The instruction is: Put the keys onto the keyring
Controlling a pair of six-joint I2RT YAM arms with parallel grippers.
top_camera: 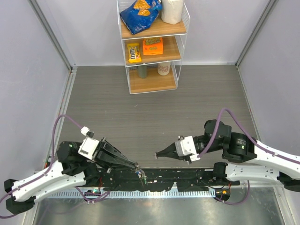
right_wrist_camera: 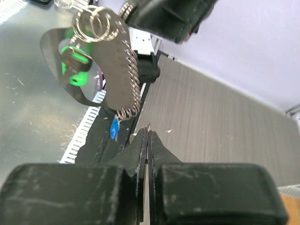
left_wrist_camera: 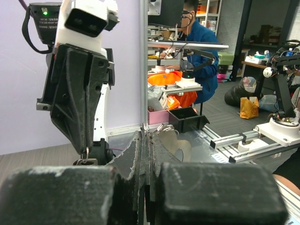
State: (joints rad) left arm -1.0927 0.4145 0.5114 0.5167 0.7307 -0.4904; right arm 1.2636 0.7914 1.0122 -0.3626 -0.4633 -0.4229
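Observation:
My left gripper [top_camera: 137,167] [left_wrist_camera: 146,131] is shut on the keyring [right_wrist_camera: 127,70], a silvery coiled chain with small rings that hangs from it. A blue key [right_wrist_camera: 115,129] dangles at the chain's lower end and a green key [right_wrist_camera: 74,75] hangs beside the rings. Bits of the keyring [left_wrist_camera: 165,127] poke out past the left fingertips. My right gripper [top_camera: 157,154] [right_wrist_camera: 148,133] is shut too, just right of the left one and pointing at it. Only a thin metal tip of a key [right_wrist_camera: 149,125] sticks out between its fingertips. The two grippers stand close together, apart.
A white wire shelf rack [top_camera: 152,47] with snack bags and cups stands at the back centre. A black rail [top_camera: 187,176] and a shiny metal sheet [top_camera: 164,211] run along the near edge under the grippers. Grey walls close both sides.

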